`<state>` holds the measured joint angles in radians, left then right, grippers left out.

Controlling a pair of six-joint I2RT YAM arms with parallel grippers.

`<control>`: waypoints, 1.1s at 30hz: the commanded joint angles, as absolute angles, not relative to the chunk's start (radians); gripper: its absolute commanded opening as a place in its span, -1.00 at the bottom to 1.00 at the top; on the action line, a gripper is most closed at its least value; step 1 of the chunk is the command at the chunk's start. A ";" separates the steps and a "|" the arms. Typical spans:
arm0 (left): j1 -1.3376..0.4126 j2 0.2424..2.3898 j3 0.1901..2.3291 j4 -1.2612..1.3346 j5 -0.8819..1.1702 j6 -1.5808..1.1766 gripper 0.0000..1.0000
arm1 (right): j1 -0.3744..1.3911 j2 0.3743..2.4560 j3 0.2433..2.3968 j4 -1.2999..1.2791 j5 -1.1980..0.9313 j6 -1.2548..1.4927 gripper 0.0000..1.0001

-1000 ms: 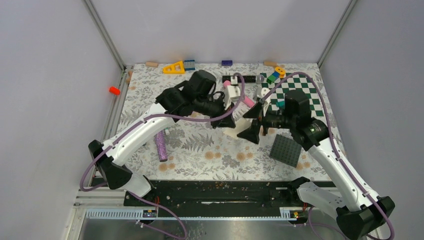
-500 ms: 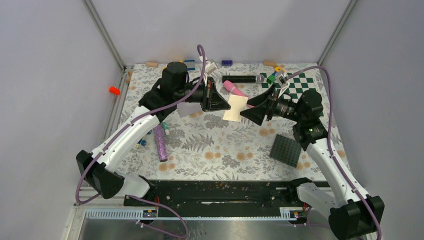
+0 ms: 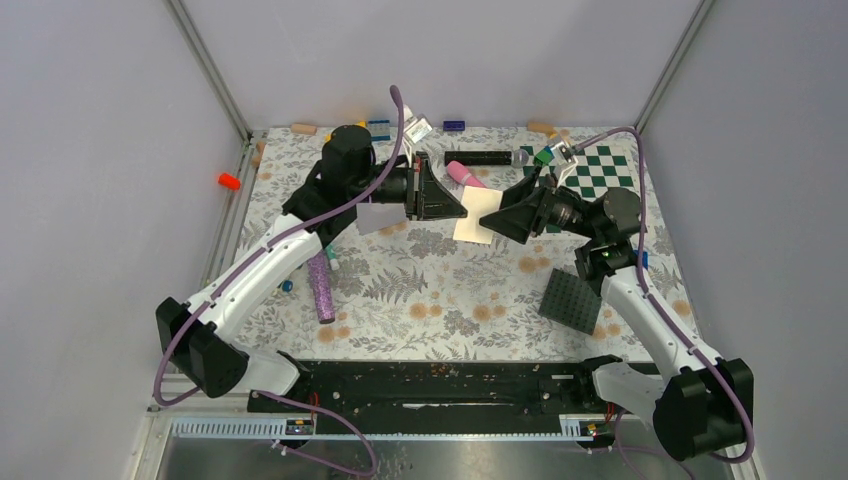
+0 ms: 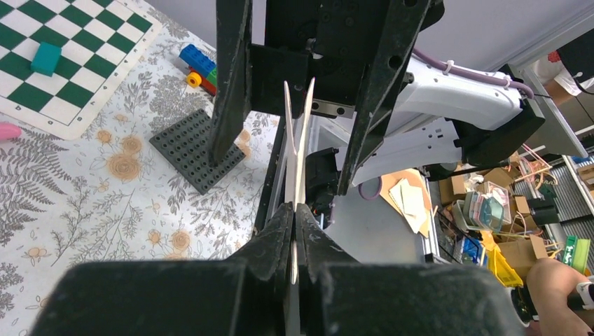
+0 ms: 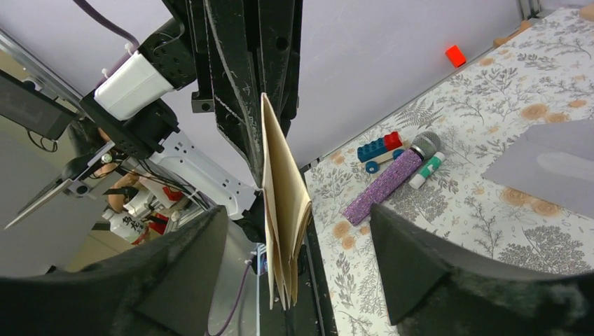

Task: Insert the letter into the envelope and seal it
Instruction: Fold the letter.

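The letter [image 3: 478,216], a folded tan sheet, hangs in the air above the middle of the table. My left gripper [image 3: 456,207] is shut on its left edge. In the left wrist view the letter [image 4: 297,140] runs edge-on out of the shut jaws of the left gripper [image 4: 295,218]. My right gripper [image 3: 503,216] faces it from the right, open. The folded letter [image 5: 284,203] stands between the wide-apart fingers of the right gripper [image 5: 294,280] without touching either. The grey envelope [image 3: 378,216] lies flat on the table under my left arm; the envelope [image 5: 553,168] also shows at the right of the right wrist view.
A purple glitter microphone [image 3: 322,286] lies at the left. The dark grey studded plate [image 3: 571,300] sits at the right front. The green-and-white checkerboard [image 3: 598,176], a pink cylinder [image 3: 462,175] and a black bar [image 3: 478,157] are at the back, with small blocks along the far edge.
Both arms rose higher and the left gripper lifted the letter further. The right gripper then came in from the right until its fingers flank the letter's free edge, narrowing slightly.
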<state>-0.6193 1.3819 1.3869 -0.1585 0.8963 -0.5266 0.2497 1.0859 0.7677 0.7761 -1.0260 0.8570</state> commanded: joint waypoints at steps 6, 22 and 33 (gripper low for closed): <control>-0.609 1.402 1.378 -0.076 0.915 -0.547 -1.00 | 0.261 1.087 0.762 0.871 -1.065 0.886 -0.92; -0.435 1.305 1.386 -0.313 0.687 -0.263 0.97 | 0.258 1.091 0.977 0.064 -0.890 0.260 -1.00; -0.365 1.282 1.298 -0.430 0.429 0.027 0.97 | 0.258 1.274 1.089 -0.236 -0.564 0.072 -1.00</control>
